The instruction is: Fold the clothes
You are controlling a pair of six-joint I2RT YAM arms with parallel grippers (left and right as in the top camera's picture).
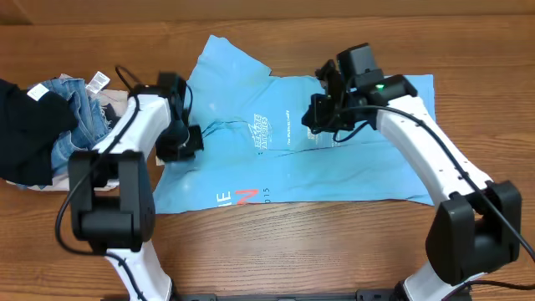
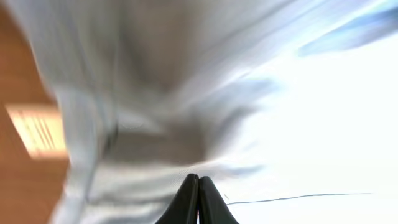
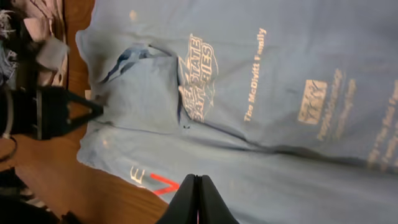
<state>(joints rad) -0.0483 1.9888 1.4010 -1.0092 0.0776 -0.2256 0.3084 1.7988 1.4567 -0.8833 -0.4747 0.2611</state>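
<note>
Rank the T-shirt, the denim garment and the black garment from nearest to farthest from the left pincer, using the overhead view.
1. T-shirt: right at the left pincer, by the shirt's left edge.
2. Denim garment: in the pile farther left.
3. Black garment: at the far left edge of the view.

T-shirt (image 1: 351, 171): light blue, with small white printed text and logos; large letters (image 1: 236, 198) one white, one red. Table (image 1: 334, 251): brown, wood-grain pattern. Left arm (image 1: 138, 125) and right arm (image 1: 418, 142): white shells, black joints. Denim (image 1: 79, 104): faded blue. Garment (image 1: 29, 138): plain black.
</note>
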